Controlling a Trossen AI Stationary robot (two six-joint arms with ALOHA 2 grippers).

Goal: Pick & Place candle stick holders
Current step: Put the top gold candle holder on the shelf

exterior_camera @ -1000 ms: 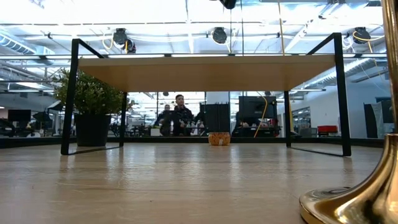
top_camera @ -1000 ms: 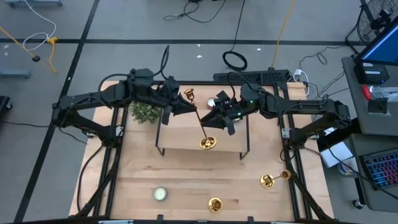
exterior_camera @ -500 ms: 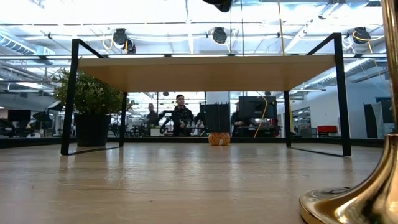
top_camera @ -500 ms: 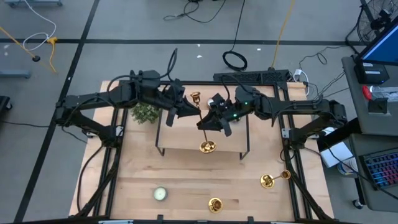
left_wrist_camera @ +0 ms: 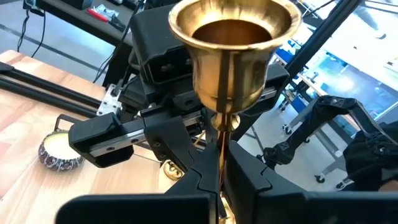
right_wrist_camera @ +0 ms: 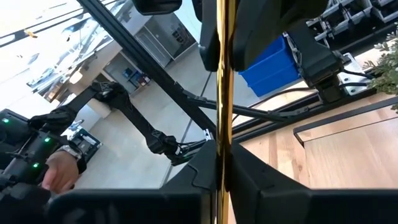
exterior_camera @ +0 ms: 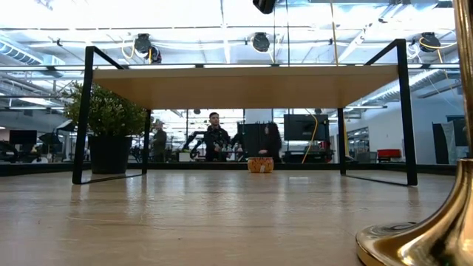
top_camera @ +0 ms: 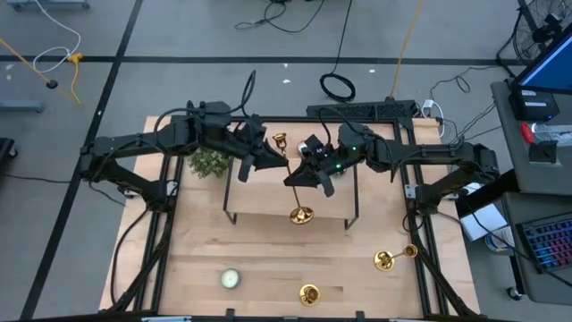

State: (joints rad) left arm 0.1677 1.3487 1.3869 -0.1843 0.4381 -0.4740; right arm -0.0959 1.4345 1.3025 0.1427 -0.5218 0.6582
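Note:
A tall gold candle stick holder [top_camera: 290, 179] is held in the air over the small black-framed wooden shelf [top_camera: 259, 201], with its cup [top_camera: 279, 140] toward the far side and its round base [top_camera: 301, 215] toward the near side. My left gripper [top_camera: 271, 161] is shut on its stem just under the cup. My right gripper [top_camera: 299, 177] is shut on the stem lower down. A second gold holder [top_camera: 384, 260] is at the near right, and a third [top_camera: 309, 293] stands at the near edge. My left gripper pinches the thin stem [left_wrist_camera: 220, 163] between its two fingers a little below the cup [left_wrist_camera: 233, 37], coming from the table's left. The holder is lifted clear, cup uppermost. My right gripper pinches the stem [right_wrist_camera: 223, 134] between its two fingers, below the left gripper's hold, coming from the table's right. The stem runs straight on past the fingers toward the other gripper.
A bushy green plant [top_camera: 207, 162] stands left of the shelf. A round pale tealight [top_camera: 231, 278] lies near the front left. In the low view a gold base [exterior_camera: 425, 236] stands close at the right. People stand in the room beyond the table.
My left gripper has gone a little toward the table's right with the cup end. My right gripper has gone slightly toward the left. The holder's base has shifted a little toward the near edge.

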